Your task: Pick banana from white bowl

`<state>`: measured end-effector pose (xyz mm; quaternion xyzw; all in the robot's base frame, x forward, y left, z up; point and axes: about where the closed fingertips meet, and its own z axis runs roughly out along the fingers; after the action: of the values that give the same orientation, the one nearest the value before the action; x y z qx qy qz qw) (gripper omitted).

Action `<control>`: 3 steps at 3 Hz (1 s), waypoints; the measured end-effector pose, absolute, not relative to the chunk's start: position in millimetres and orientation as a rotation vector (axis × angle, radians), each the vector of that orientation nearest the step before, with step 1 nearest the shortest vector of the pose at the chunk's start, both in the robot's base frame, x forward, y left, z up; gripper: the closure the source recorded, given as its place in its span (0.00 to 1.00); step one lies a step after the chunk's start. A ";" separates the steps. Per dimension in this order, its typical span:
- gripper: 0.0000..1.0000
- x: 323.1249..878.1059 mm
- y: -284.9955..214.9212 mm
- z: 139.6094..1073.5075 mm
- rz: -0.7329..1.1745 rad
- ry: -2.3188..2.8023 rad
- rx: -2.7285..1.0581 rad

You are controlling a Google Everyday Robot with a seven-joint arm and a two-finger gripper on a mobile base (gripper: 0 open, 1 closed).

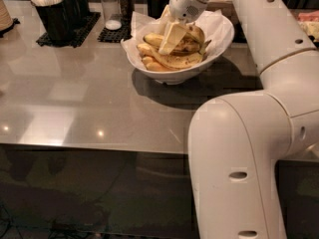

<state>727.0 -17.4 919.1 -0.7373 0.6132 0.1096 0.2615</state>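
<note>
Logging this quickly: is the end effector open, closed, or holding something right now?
End effector: at the bananas in the white bowl; partly open; whether it is closing cannot be told.
</note>
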 end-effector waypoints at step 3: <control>1.00 727.0 -17.4 919.1 0.297 1.660 -1.996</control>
<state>727.0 -17.4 919.1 -0.7373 0.6132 0.1096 0.2615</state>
